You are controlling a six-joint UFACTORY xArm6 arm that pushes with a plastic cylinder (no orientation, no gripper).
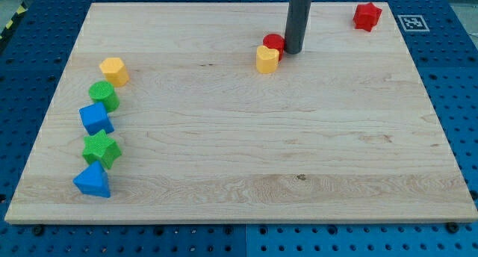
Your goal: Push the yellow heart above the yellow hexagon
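The yellow heart (267, 60) lies on the wooden board near the view's top centre. A red round block (273, 42) touches it just above and to the right. My tip (292, 51) rests on the board right of the red round block, close to the heart's upper right. The yellow hexagon (113, 71) sits far off at the view's left.
Below the yellow hexagon runs a column of blocks along the board's left side: a green round block (104, 96), a blue block (95, 119), a green block (101, 149) and a blue triangle (92, 181). A red star-like block (367, 16) sits at the top right.
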